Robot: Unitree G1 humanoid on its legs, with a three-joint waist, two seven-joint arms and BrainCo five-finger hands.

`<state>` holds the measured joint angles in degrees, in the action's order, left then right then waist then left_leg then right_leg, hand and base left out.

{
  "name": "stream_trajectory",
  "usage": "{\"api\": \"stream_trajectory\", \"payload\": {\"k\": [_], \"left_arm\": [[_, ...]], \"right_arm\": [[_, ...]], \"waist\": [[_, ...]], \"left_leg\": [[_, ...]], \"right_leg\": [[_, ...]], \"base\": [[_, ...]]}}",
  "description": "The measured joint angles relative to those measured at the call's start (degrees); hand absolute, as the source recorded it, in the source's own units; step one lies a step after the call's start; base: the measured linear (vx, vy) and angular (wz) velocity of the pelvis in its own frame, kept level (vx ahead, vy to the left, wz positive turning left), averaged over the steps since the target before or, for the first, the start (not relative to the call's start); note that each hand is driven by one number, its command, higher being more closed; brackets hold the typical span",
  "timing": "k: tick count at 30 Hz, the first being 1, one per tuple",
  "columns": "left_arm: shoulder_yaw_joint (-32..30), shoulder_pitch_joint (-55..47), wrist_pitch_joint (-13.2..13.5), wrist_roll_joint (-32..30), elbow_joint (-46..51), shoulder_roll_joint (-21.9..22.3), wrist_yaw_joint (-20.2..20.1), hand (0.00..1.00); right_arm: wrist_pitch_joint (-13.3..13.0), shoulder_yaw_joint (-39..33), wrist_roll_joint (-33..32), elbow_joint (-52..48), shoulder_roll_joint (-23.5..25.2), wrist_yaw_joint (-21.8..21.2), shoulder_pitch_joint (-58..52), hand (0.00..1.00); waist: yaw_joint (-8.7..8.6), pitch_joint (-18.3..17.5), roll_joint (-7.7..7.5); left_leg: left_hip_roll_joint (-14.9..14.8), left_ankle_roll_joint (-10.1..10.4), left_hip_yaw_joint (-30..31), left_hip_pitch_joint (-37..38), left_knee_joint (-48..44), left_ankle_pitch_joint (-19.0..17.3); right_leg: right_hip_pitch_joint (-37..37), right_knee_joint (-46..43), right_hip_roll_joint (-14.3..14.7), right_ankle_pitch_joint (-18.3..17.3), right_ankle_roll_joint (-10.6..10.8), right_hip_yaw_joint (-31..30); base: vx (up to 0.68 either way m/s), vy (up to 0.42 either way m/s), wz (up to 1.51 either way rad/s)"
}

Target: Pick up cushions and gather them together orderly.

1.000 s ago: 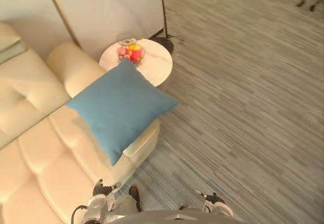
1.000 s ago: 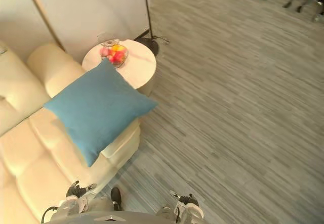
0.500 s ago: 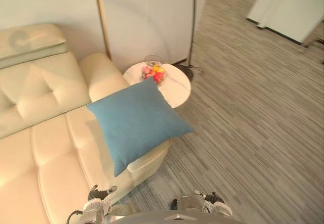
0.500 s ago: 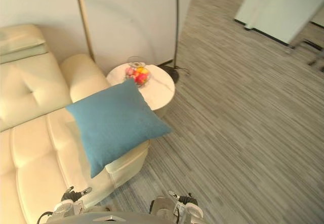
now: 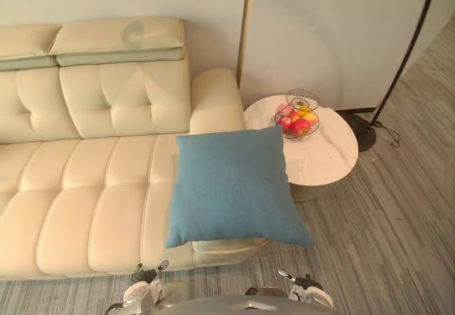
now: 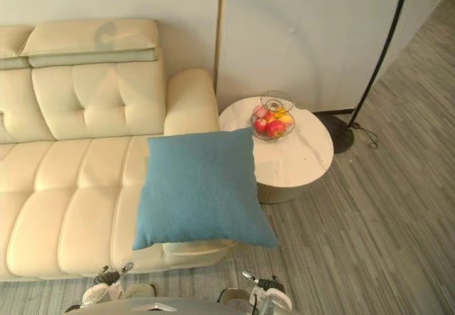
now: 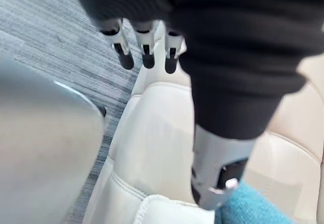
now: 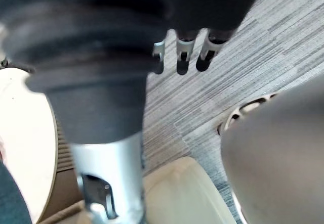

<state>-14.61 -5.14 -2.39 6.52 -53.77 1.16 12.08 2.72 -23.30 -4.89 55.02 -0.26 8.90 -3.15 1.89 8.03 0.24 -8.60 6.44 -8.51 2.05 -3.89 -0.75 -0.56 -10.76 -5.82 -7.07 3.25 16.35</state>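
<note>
Blue square fabric cushion [image 5: 231, 187] lies flat on the cream leather sofa's [image 5: 92, 187] right end, edges nearly square to it, near corner overhanging beside the round white table [image 5: 323, 162]. Left hand [image 7: 145, 44] and right hand [image 8: 182, 57] hang relaxed, empty. The camera has swung round; the cushion hasn't moved.

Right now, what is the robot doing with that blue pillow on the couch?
Nothing yet. The blue cushion lies at the arm end of the cream sofa, one corner sticking out past the seat's front, beside a round white table with a bowl of fruit on it. The robot stands facing the sofa. Its left hand and right hand hang low in front of it, fingers straight and holding nothing, so the cushion has not been picked up.
</note>
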Motion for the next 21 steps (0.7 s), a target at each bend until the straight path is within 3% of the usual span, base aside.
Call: {"api": "stream_trajectory", "payload": {"k": [4,8,14,18,21], "left_arm": [[0.17,0.06,-0.12,-0.19,-1.44,-0.81,0.0,0.0],[0.12,0.08,-0.12,-0.64,-1.87,-1.0,0.05,0.0],[-1.05,0.26,-0.32,-0.63,-2.18,-1.61,0.21,0.0],[-1.78,0.29,-0.59,-0.6,-2.01,-2.5,0.23,0.0],[-3.23,-1.0,-0.97,-0.09,0.25,-4.16,0.25,0.0]], "right_arm": [[-0.04,-0.42,-0.13,0.01,0.34,0.06,-0.4,0.0],[-0.06,-1.82,-0.02,-0.04,0.57,0.41,-0.82,0.0],[0.05,-4.58,0.37,-0.18,0.1,1.71,-1.51,0.0],[1.01,-8.57,0.72,-3.38,-2.68,2.34,-3.63,0.0],[1.4,-9.93,0.79,-11.17,-6.6,2.6,-4.76,0.0]], "waist": [[-0.42,0.24,-0.47],[-0.64,0.17,-0.76],[-0.96,0.03,-0.83],[-1.3,-0.05,-0.68],[-1.94,-0.08,-0.63]], "left_leg": [[0.66,-0.48,-1.17,3.26,3.98,1.81],[1.13,-0.81,-1.33,5.6,8.43,4.06],[1.94,-1.41,-4.51,6.15,8.79,3.67],[2.41,-1.75,-6.7,6.18,8.81,3.41],[2.99,-2.08,-8.46,6.54,8.8,2.9]], "right_leg": [[-2.92,3.36,0.27,2.22,0.35,-0.36],[-3.17,3.92,0.2,2.15,0.56,-0.22],[-2.4,4.22,0.29,3.51,1.11,-4.71],[-1.76,5.12,0.36,3.86,1.65,-7.51],[-1.48,6.11,0.29,4.72,1.73,-9.7]], "base": [[-0.07,0.03,-0.03],[-0.17,0.017,0.06],[-0.12,0.036,-0.22],[-0.03,0.051,-0.25],[0.02,0.052,-0.31]]}}
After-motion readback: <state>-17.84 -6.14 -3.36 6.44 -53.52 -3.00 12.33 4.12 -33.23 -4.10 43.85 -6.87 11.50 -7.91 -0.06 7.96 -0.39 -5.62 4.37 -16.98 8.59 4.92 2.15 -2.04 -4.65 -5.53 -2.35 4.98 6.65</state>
